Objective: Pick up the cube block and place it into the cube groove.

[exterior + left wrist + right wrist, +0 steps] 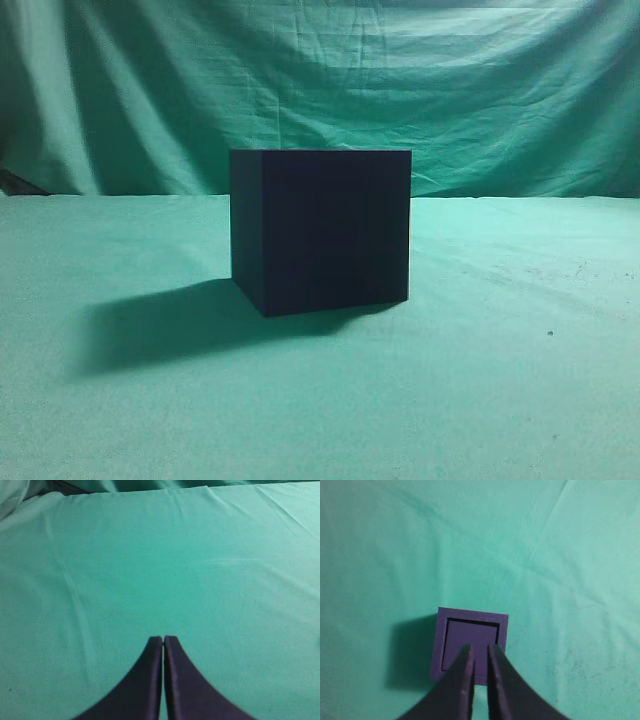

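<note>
Green cloth (pixel 500 400) everywhere, operator: it covers the table and hangs as a backdrop at the far side. Dead centre in the exterior view you've got the box (pixel 330 230), near-black and matte, one corner edge turned towards you, its shadow thrown out to the left. From that side its top is out of sight. Switch to your right wrist view and you're looking straight down on it: a purple square rim (pixel 470 614) framing a square recess. Inside that recess sits the cube (pixel 470 634), its top face showing the same purple as the rim, with a thin dark gap along its far and right edges; it looks seated in there, level with the rim as far as you can tell. Your right claw (pixel 480 647) hangs right above the near half of the cube, fingers a narrow slit apart and nothing between them. Your left claw (pixel 163 639) is pressed fully together, tips touching, over bare cloth with only creases around it.
</note>
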Available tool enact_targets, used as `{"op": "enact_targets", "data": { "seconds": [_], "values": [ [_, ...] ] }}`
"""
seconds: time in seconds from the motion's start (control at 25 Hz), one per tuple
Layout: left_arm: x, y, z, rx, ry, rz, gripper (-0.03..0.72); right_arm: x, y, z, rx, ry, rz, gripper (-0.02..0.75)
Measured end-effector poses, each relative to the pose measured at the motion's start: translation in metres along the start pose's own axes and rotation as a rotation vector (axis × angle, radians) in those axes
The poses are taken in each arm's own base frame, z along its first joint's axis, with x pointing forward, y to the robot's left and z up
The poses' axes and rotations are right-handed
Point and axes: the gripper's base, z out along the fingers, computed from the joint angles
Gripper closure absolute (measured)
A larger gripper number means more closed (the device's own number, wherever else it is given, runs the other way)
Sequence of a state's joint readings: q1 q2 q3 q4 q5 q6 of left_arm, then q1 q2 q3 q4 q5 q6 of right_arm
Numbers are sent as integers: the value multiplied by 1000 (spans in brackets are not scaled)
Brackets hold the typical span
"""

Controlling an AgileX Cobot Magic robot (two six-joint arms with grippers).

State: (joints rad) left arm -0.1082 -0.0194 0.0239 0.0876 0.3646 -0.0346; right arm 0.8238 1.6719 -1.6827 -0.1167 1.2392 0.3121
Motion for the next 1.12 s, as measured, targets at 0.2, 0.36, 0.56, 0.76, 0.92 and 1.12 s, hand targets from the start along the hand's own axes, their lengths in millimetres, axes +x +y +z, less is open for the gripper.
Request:
{"op": "enact_targets", "data": {
  "seconds": [0.2,0.36,0.56,0.76,0.92,1.12],
  "values": [
    [0,0,0,0,0,0,688,24,-16,-68,-19,-141,11,738],
    [0,0,0,0,0,0,688,63,-33,-101,-13,-195,14,738],
    [0,0,0,0,0,0,688,119,-53,-121,-3,-222,15,738],
    [0,0,0,0,0,0,688,167,-66,-124,-22,-282,14,738],
    [0,0,0,0,0,0,688,200,-76,-130,-53,-390,15,738],
    [0,0,0,0,0,0,688,232,-87,-148,-89,-527,26,738]
  ]
}}
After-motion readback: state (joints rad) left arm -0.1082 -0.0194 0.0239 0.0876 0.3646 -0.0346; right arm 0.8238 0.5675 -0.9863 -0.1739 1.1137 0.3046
